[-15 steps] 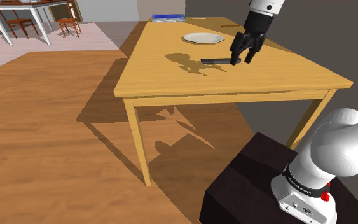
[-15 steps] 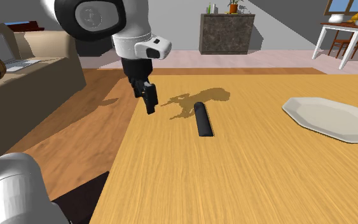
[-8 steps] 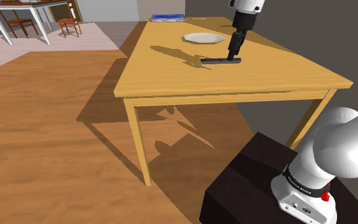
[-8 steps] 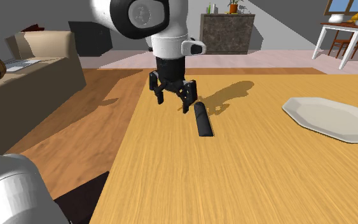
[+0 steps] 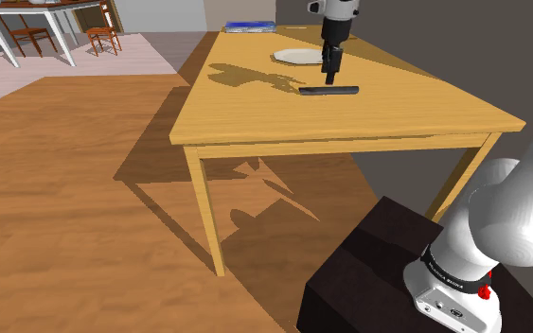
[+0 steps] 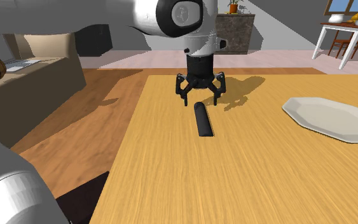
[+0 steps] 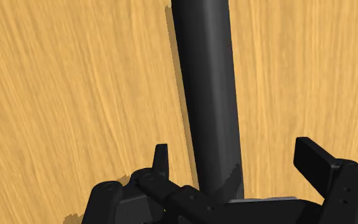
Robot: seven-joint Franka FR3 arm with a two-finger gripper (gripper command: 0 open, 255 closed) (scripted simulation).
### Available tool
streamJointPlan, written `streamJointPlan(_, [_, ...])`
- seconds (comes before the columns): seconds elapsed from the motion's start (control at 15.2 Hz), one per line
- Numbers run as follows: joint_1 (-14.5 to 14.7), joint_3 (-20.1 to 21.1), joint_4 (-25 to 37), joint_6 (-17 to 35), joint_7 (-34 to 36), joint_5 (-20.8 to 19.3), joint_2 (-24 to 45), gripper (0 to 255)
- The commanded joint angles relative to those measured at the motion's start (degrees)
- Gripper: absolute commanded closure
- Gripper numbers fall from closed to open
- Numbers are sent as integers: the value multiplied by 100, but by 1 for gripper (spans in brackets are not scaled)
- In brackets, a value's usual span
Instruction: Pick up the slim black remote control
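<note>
wrist view: slim black remote [image 7: 209, 95] runs lengthwise straight away from the gripper [image 7: 234, 153], passing between the two fingers [image 7: 161, 159]. fingers stand wide apart, one on each long side, with bare wood showing between each finger and the remote. nothing is clasped, so the pincer is open and empty.

second exterior view: gripper [image 6: 201, 100] hangs pointing straight down over about the middle of the remote [image 6: 203, 119], low to the tabletop. cannot tell if the tips are level with the remote's sides or just above it. the plate [image 6: 330, 118] lies well apart, toward this view's right, out of the way.

shoulder view: remote [image 5: 328, 91] lies flat on the wooden table [image 5: 255, 113], near the middle and just nearer than the plate [image 5: 297, 55]. gripper [image 5: 330, 74] sits above it.

why this pose, as a guess: the jaws line up across the narrow width, since the long axis is too long to span. being over about the middle looks balanced for a lift. step looks like final alignment before closing. the grasp is not yet made and the remote is not lifted. next move probably needs a small drop if any height is left, then a squeeze on the two long edges. the thin, flat body means the tips must get close to the wood.
</note>
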Motion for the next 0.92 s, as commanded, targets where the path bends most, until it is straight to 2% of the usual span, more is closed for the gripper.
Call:
streamJointPlan(0.0, [20,-23,9,122,-199,-6,126,0])
streamJointPlan(0.46, [9,-35,-441,552,-174,-25,106,0])
streamJointPlan(0.53, [10,-31,-449,554,-168,-27,100,255])
streamJointPlan(0.86, [11,-29,-450,548,-165,-29,93,255])
